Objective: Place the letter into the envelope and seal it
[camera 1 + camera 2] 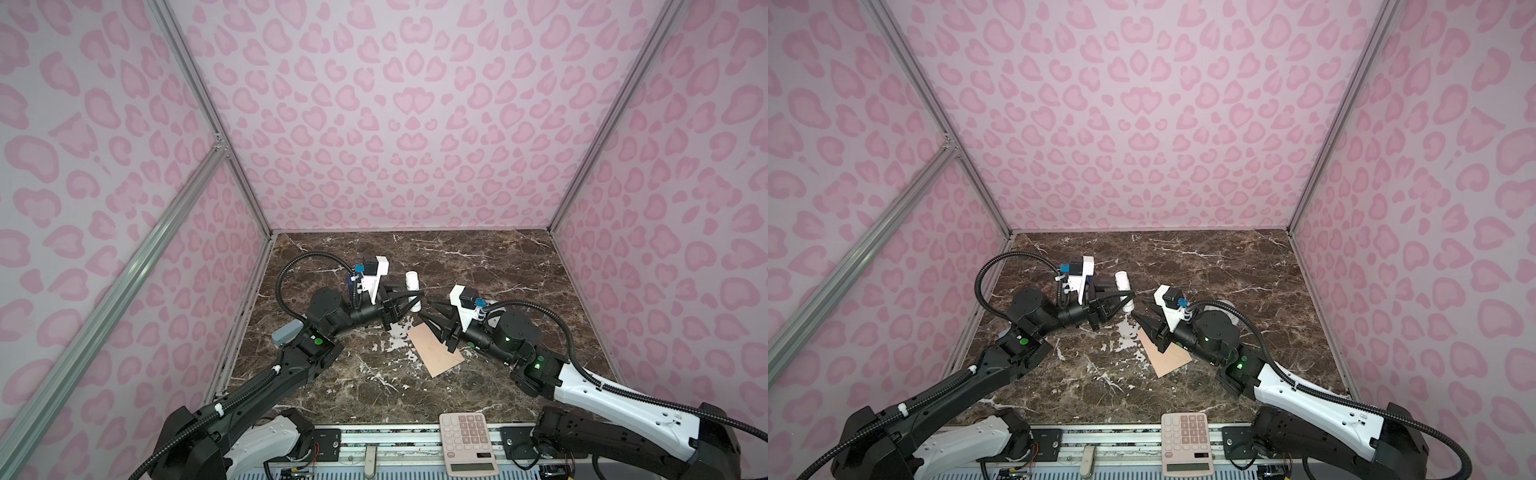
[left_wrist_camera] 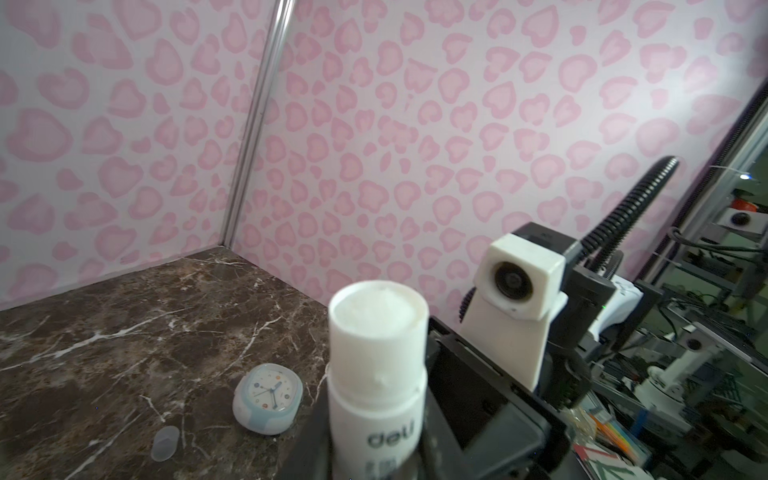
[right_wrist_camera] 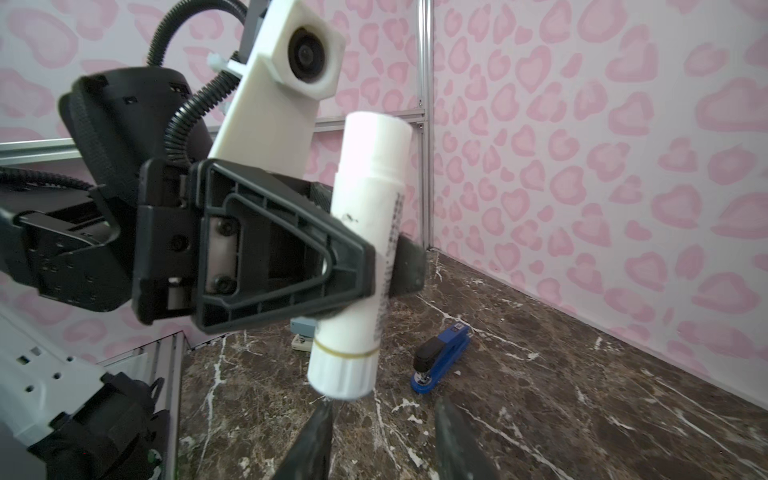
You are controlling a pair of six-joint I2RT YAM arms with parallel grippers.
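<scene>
Envelope (image 1: 434,353) lies flat on the table (image 1: 374,395) near the middle, and my right gripper (image 1: 428,311) partly hides its far edge. That gripper's fingers stand apart, holding nothing. My left gripper (image 1: 415,297) has its fingers clamped on an uncapped glue stick (image 3: 365,232), held tilted above the table.
</scene>
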